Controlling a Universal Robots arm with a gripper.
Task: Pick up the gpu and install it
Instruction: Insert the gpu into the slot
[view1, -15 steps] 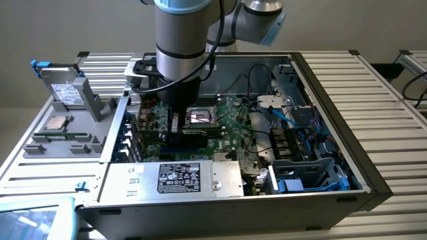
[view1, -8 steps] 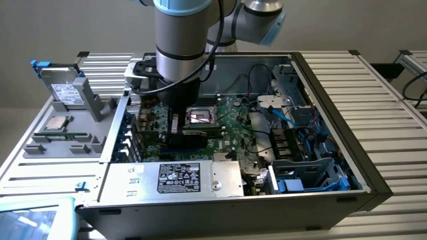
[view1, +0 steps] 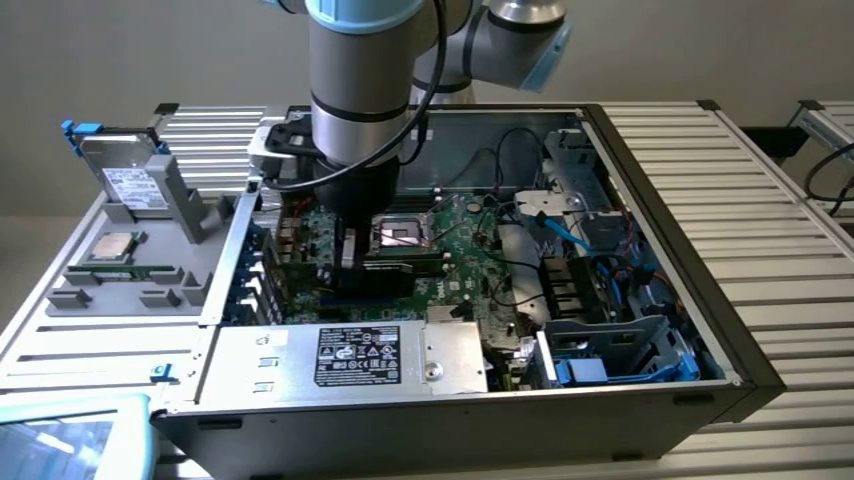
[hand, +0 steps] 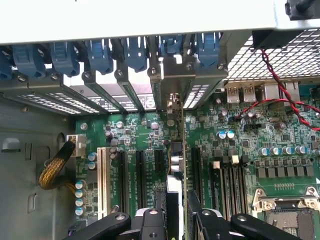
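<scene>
INSIDE THE OPEN CASE: My gripper (hand: 177, 222) is clamped on the gpu (hand: 176, 162), holding the card on edge above the green motherboard (hand: 135, 135). Its silver bracket (hand: 172, 102) faces the rear wall of the computer case (view1: 441, 420), close under the row of blue slot latches (hand: 100, 55) and between metal slot covers (hand: 132, 95). Black expansion slots (hand: 140, 177) lie bare on one side of the card, and memory slots (hand: 227, 180) and the CPU socket (hand: 287, 215) on the other. Twisted red-and-black wires (hand: 280, 95) run well clear. I cannot tell whether the card's lower edge sits in a slot. In the exterior view my arm (view1: 358, 90) reaches straight down, with the case walls well apart from it. A hard drive (view1: 131, 180) stands outside the case at that view's left.
</scene>
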